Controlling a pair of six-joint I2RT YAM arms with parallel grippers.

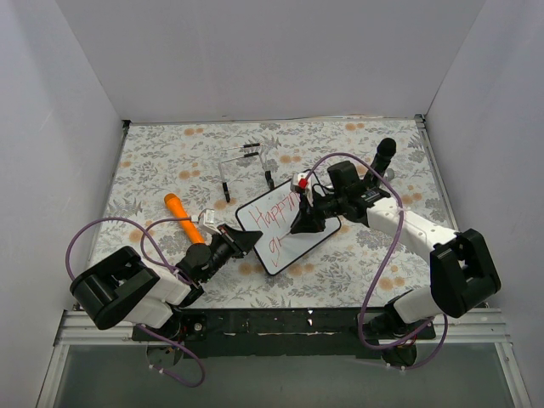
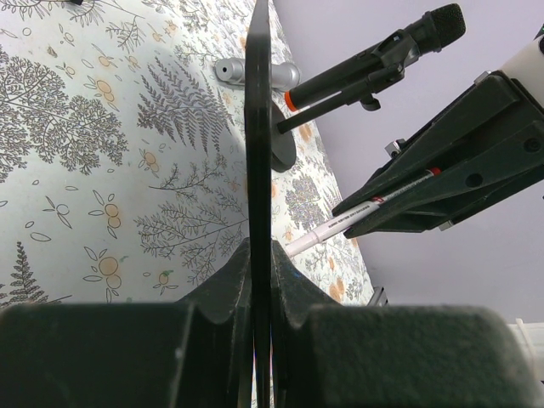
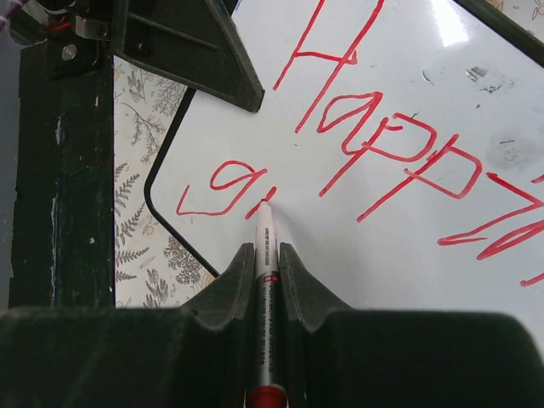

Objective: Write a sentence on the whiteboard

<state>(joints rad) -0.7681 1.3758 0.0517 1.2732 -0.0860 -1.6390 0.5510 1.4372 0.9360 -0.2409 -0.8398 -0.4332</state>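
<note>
The whiteboard lies tilted at the table's middle. My left gripper is shut on its near-left edge; in the left wrist view the whiteboard shows edge-on between the jaws. My right gripper is shut on a white marker with a red end, its tip touching the whiteboard. The sentence in red reads "Happy" and more on the upper line and a "g" plus a short stroke on the lower line. The marker also shows in the left wrist view.
An orange-handled tool lies left of the board. A clear wire stand with black feet stands behind it. A black microphone-like object lies at the right rear, also in the left wrist view. White walls enclose the floral tablecloth.
</note>
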